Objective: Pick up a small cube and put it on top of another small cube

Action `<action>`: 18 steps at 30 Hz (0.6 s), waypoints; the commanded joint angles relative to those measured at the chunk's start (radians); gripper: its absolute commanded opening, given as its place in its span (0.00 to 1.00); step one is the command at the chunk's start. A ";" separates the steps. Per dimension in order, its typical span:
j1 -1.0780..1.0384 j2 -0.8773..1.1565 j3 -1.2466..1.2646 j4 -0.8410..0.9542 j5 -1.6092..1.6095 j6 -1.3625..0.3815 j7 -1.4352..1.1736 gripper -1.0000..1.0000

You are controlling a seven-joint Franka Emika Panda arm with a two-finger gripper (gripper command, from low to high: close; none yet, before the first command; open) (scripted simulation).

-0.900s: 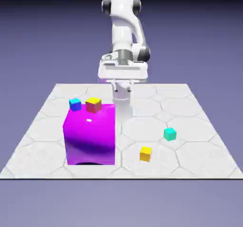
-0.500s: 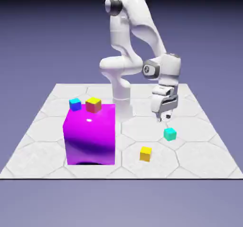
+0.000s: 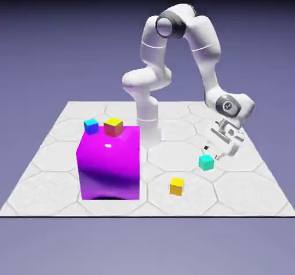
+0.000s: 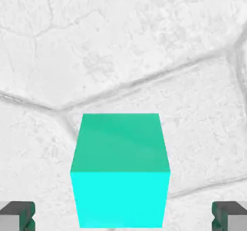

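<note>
The pincer (image 3: 211, 152) was spread wide, its two fingertips (image 4: 18, 215) well apart at the bottom corners of the hand view, with nothing pinched between them. It hung tilted, pointing down toward the exterior view's left. The small teal cube (image 3: 206, 163) lay on the tabletop just beside the fingertips, in front of them as the exterior view showed it. In the hand view the cube sat large at the lower middle, a darker green face above a bright cyan one, with bare surface showing between it and each fingertip.

The white Franka Panda arm (image 3: 205, 38) rose from its base, arched over and came down on the exterior view's right. Nearer the camera than the teal cube, and to its left in the exterior view, the small yellow cube (image 3: 177, 187) rested on the tabletop (image 3: 248, 193), whose pale surface was marked with large hexagonal outlines.

Farther toward the exterior view's left stood the big magenta block (image 3: 109, 164). At its far upper edge showed the small blue cube (image 3: 91, 126) and, to the right of that, a red-sided cube with a yellow top (image 3: 113, 127); whether either one touched the block could not be told.
</note>
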 commanded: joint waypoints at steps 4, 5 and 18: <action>-0.001 -0.018 0.012 0.000 0.022 -0.012 -0.015 0.00; -0.004 -0.054 0.035 -0.001 0.066 -0.035 -0.044 0.00; -0.391 -0.090 -0.032 0.266 0.386 -0.301 -0.125 0.00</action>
